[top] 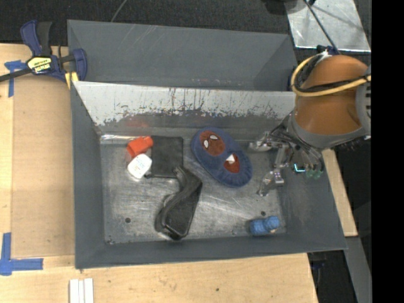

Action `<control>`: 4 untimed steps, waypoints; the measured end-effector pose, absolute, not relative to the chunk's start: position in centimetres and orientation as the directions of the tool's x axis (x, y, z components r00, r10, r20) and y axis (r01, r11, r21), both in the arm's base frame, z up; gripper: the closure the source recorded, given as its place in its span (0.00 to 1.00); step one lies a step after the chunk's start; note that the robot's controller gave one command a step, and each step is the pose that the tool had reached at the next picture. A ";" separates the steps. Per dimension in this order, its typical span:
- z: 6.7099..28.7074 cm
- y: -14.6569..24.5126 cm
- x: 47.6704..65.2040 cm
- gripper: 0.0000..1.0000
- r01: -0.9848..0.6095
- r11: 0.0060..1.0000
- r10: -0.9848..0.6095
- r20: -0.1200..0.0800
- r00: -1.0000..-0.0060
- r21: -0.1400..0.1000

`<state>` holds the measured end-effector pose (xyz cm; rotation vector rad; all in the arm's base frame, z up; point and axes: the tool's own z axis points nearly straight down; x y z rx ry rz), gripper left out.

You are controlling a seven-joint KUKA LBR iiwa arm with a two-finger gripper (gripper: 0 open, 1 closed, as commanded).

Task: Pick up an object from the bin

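Inside a grey metal bin (pixel 88 188): scratched, scuffed floor, sloping walls all round. At the floor's 3 o'clock side, the gripper (pixel 268 165) under the arm's orange cover (pixel 328 100), with fingers (pixel 260 146) spread wide, nothing between them and bare floor beneath. Just beside it, at its 9 o'clock, the blue plush slipper (pixel 218 163): one of these, oval and dark blue, with two red-orange patches on top, lying slantwise near the floor's middle with its right end close to the upper finger. Hard to tell whether touching there. At the gripper's 6 o'clock, near the front wall and apart from the fingers, one small blue lump (pixel 264 226). Farther off toward 8 o'clock, well apart from the gripper, one black handle-shaped piece (pixel 180 206), bent, running from the slipper's lower left down toward the front wall. Up against its top end, one flat black square (pixel 167 155). At that square's 9 o'clock edge, two small pieces stacked one above the other – one orange block (pixel 140 145) at 12, one white block (pixel 139 166) at 6, both touching or nearly touching the square. Six loose things in all, one of each kind, none heaped.
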<state>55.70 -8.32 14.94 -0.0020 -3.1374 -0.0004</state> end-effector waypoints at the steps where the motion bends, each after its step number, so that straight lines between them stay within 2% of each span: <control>1: 7.5 -3.9 61.2 0.00 -0.178 0.984 -0.178 -0.010 -0.984 -0.008; 2: 7.8 -4.0 61.4 1.00 -0.176 0.984 -0.176 -0.018 -0.984 -0.009; 3: 16.5 -0.1 62.2 1.00 -0.347 0.938 -0.347 -0.011 -0.938 -0.003; 4: 27.5 0.0 61.9 1.00 -0.328 0.945 -0.328 -0.013 -0.944 -0.005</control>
